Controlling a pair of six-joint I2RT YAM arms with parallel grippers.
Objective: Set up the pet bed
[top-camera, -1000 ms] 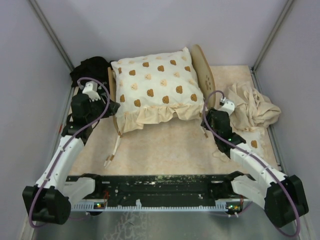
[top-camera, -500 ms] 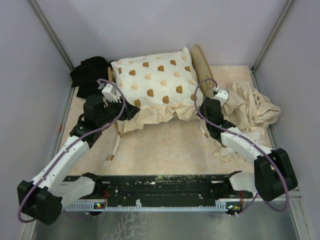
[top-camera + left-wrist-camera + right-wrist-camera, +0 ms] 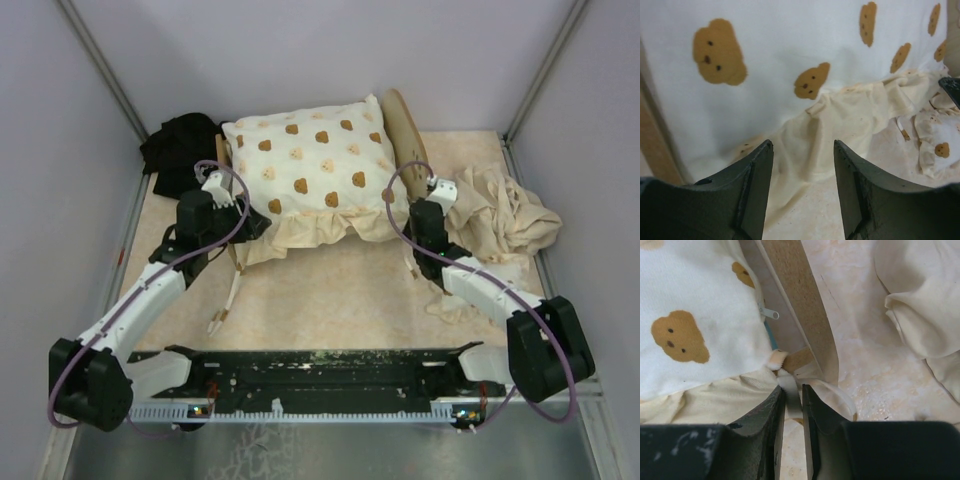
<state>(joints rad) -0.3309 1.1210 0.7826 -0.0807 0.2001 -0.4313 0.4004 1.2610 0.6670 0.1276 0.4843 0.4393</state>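
The pet bed's light-wood headboard (image 3: 405, 125) stands at the right end, and it also shows in the right wrist view (image 3: 800, 295). A cream frilled cushion (image 3: 315, 170) with brown bear prints covers the bed, and only a thin blue sliver shows beneath it. My right gripper (image 3: 793, 388) is shut on a white tie strap (image 3: 790, 377) at the cushion's corner by the headboard's foot; it also shows in the top view (image 3: 410, 207). My left gripper (image 3: 802, 145) is open and empty, facing the cushion's front frill (image 3: 850, 110) near the left corner (image 3: 258, 226).
A crumpled plain beige cloth (image 3: 505, 215) lies right of the headboard. A black cloth (image 3: 180, 140) lies at the back left. Loose white ties (image 3: 225, 300) trail on the floor in front of the bed's left end. Grey walls close in on both sides.
My left gripper has moved right to the cushion's front-left corner. My right gripper has moved slightly forward by the headboard's foot.
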